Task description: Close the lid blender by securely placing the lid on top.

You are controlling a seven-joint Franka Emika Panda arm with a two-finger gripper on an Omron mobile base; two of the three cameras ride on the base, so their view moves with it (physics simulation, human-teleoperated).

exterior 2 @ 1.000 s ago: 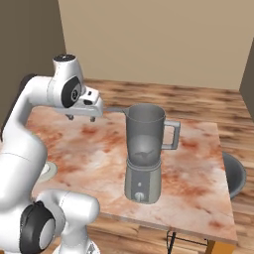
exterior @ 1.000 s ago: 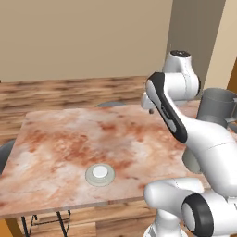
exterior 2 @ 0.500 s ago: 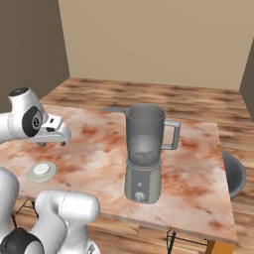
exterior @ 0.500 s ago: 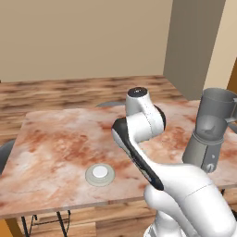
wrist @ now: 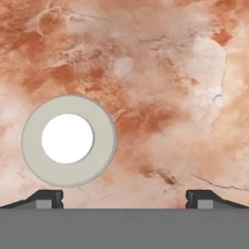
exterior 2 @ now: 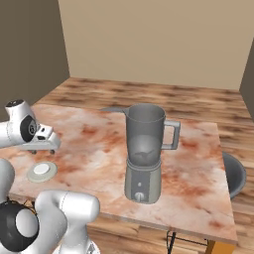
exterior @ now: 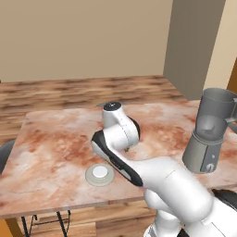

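I'm working in a simulated kitchen: a marbled reddish counter (exterior 2: 99, 144) carrying a blender (exterior 2: 145, 151), wood plank floor (exterior 2: 198, 99), plain beige walls (exterior 2: 149, 39).

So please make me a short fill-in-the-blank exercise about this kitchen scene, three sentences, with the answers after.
1. The lid lies flat on the ______, apart from the blender.
2. The blender's jar has no ______ on top yet.
3. In the hand view, the gripper is ______, with nothing between its fingertips.

Missing words: table; lid; open
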